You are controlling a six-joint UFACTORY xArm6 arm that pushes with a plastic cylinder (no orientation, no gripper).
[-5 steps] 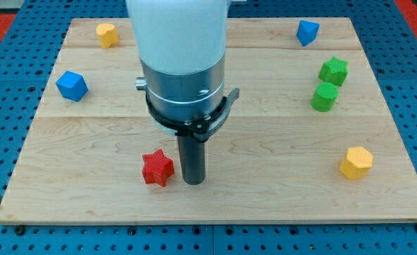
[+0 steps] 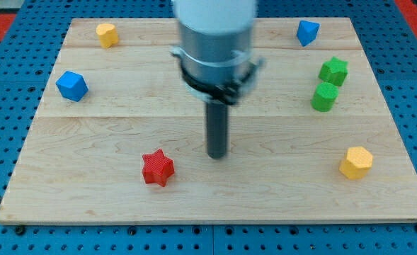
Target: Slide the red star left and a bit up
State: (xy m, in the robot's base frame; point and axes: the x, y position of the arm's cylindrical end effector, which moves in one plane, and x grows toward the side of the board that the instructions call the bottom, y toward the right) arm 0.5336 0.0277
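Observation:
The red star [image 2: 157,168] lies on the wooden board [image 2: 109,205] near the view's bottom, left of centre. My tip [image 2: 217,155] is to the star's right and slightly higher in the view, well apart from it and not touching it. The rod rises from the tip to the arm's grey and white body at the view's top centre.
A yellow block [image 2: 107,33] sits at the top left and a blue block [image 2: 71,85] at the left. A blue block [image 2: 307,32] sits at the top right, two green blocks [image 2: 333,71] [image 2: 324,97] at the right, a yellow block [image 2: 355,163] at the bottom right.
My tip has moved right and up in the view, away from the red star it stood next to. The star has not moved.

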